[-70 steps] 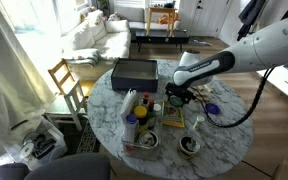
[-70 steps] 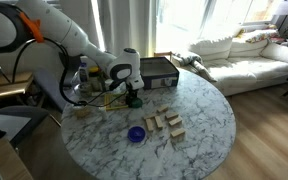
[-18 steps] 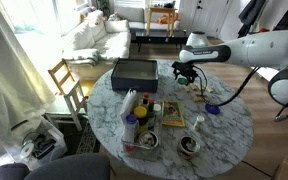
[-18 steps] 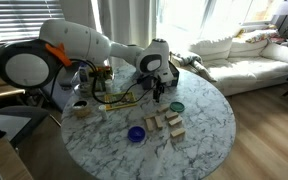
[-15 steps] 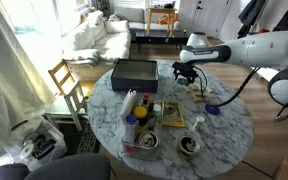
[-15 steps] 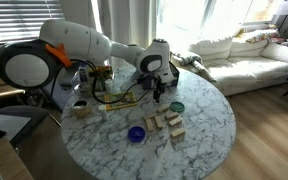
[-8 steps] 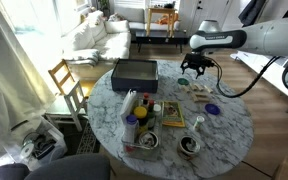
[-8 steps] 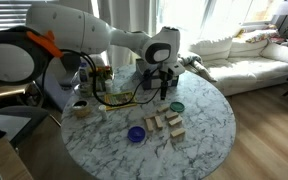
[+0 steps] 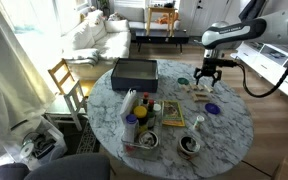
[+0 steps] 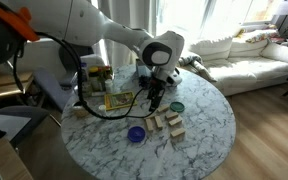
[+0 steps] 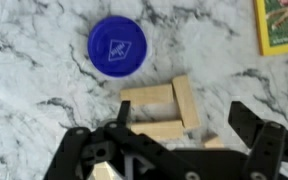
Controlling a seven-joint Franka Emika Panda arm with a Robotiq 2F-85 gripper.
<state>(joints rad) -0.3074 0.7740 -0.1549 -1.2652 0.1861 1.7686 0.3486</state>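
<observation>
My gripper (image 11: 184, 128) is open, and its black fingers (image 11: 250, 122) straddle a cluster of pale wooden blocks (image 11: 165, 104) on the round marble table (image 11: 44, 80). Nothing is held. A blue disc (image 11: 117, 46) lies flat just beyond the blocks. In both exterior views the gripper (image 9: 205, 79) (image 10: 151, 99) hangs a little above the blocks (image 9: 199, 92) (image 10: 167, 122), with the blue disc (image 9: 213, 109) (image 10: 136, 133) close by. A small green lid (image 9: 182, 83) (image 10: 177, 105) sits beside the blocks. The lower blocks are hidden behind the gripper body in the wrist view.
A black box (image 9: 134, 72) (image 10: 157, 67) stands at the table's far edge. A yellow-green book (image 9: 173, 114) (image 10: 118, 101) (image 11: 280, 25) lies nearby, beside a tray of jars and bowls (image 9: 142, 122). A wooden chair (image 9: 66, 84) stands by the table.
The arm has swung away from the black box and green lid side to above the wooden blocks. The gripper stayed open throughout; the green lid has moved from by the book to beside the blocks.
</observation>
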